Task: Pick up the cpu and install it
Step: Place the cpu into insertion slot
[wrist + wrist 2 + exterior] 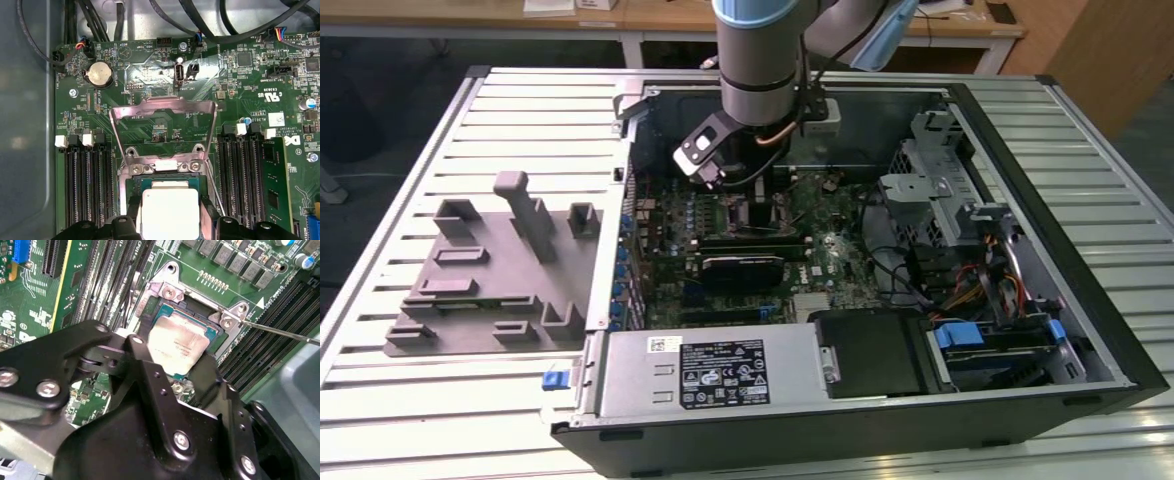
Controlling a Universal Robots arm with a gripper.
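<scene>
gripping the cpu (170, 212) by two opposite edges, our claw (171, 354) holds it at the open socket (165, 167) beneath the raised metal flap (165, 106), white lettering scattered across the green board (250, 85).

Open PC case (854, 445) is lying on the slatted table (534, 110), grey fixture (487, 275) sitting beside it, coin cell (99, 74) showing on motherboard (240, 95).
</scene>
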